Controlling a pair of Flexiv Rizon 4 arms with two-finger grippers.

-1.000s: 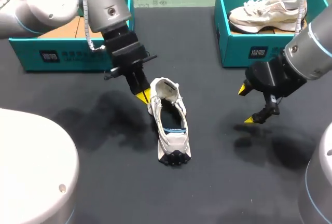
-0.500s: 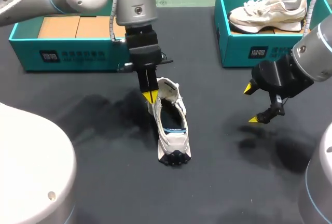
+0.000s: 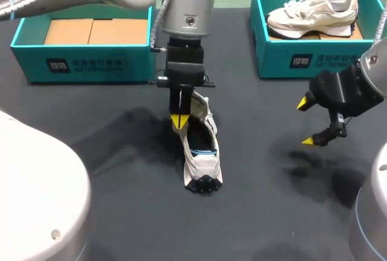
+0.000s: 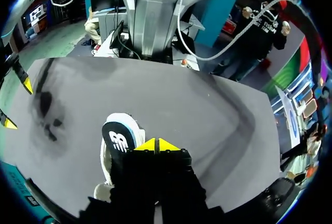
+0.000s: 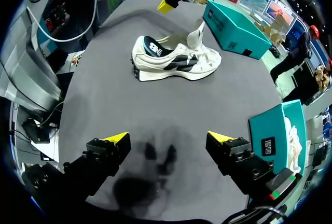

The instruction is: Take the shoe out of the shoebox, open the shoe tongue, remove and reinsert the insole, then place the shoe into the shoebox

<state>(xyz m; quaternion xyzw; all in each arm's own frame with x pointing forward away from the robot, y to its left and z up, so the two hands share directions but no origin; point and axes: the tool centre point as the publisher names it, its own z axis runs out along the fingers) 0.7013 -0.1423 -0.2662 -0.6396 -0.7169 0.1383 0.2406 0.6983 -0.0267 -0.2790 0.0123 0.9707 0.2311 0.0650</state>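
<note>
Yellow-tipped left jaws now above shoe (image 3: 204, 165)

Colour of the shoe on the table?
Cream shoe, dark side panels; best in right wrist view.

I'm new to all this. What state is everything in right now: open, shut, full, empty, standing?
Left tool, shut, tips above the shoe.
Right tool, open, holding nothing.
Shoe, upright on its sole, tongue raised, insole in.
Left shoebox, open, no shoe inside.
Right shoebox, open, a second shoe inside.
</note>
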